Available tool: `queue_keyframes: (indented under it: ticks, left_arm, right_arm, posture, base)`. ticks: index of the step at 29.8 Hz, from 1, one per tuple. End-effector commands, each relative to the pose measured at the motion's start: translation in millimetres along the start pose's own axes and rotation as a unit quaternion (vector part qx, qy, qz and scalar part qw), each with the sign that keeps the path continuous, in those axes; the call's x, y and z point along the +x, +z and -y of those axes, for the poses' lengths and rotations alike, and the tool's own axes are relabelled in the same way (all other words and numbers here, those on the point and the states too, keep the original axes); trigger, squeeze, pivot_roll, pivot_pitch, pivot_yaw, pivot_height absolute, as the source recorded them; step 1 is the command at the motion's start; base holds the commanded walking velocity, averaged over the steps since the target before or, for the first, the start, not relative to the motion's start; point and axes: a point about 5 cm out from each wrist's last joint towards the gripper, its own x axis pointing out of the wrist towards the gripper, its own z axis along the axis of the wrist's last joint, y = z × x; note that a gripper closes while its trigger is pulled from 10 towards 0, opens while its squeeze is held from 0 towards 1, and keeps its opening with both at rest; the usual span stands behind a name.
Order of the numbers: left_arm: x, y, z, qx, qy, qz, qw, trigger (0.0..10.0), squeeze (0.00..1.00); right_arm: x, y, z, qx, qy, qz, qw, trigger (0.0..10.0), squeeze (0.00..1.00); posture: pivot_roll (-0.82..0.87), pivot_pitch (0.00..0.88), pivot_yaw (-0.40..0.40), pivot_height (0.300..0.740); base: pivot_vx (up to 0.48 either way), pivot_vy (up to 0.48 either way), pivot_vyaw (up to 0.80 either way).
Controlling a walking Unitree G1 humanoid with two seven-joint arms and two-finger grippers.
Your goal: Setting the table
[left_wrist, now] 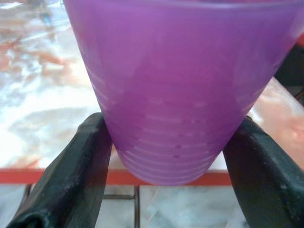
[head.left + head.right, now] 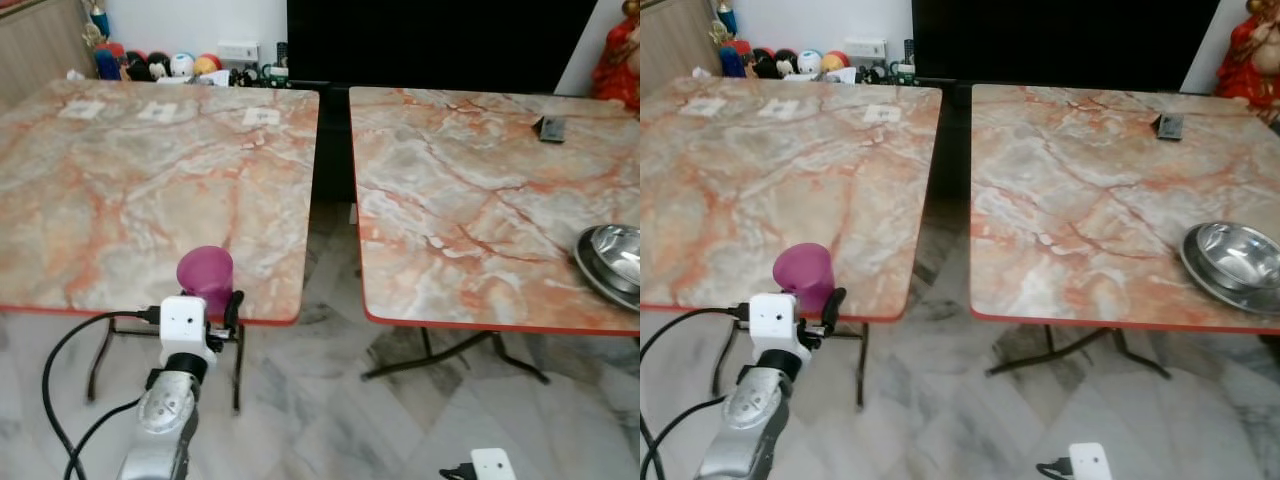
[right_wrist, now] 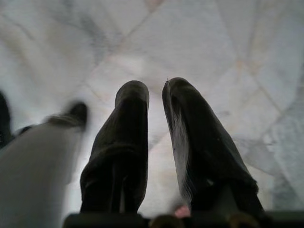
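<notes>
- Currently the left end effector (image 2: 214, 300) clamps a translucent purple plastic cup (image 2: 205, 279) low on its wall, one black finger (image 1: 76, 173) on each side; the cup stands upright, held at the near red-trimmed edge of the left marble-patterned counter (image 2: 120, 180).
- Forward of the cup lies open countertop, so setting it down likely means reaching ahead.
- Right end effector (image 3: 156, 142) hangs over the marble floor (image 3: 228, 57), fingers nearly together, holding nothing.
- A steel bowl (image 2: 1237, 257) sits far off on the right counter (image 2: 1090, 190).

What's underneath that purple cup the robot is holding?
The purple cup, gripped by the left gripper, hangs at the left table's red edge; marble floor lies below. Its inside is hidden.
</notes>
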Motion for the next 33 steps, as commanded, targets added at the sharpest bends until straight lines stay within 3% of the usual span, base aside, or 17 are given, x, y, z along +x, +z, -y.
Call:
queue_keyframes:
  ticks: [1, 33]
  left_arm:
    - [3.1, 5.6, 3.3, 0.003, -0.005, 0.01, 1.0, 10.0, 0.0]
    - [6.0, 7.5, 0.6, 0.015, -0.02, 0.008, 1.0, 10.0, 0.0]
  right_arm:
    - [-0.9, -4.2, 4.0, 0.002, -0.006, -0.006, 1.0, 10.0, 0.0]
    - [-0.8, -4.3, 1.6, 0.008, -0.007, -0.005, 1.0, 10.0, 0.0]
  posture:
    - [0.02, 0.122, -0.026, 0.74]
    - [0.02, 0.099, 0.006, 0.74]
  base:
    - [0.24, -0.394, 0.0]
    - [0.052, -0.395, 0.0]
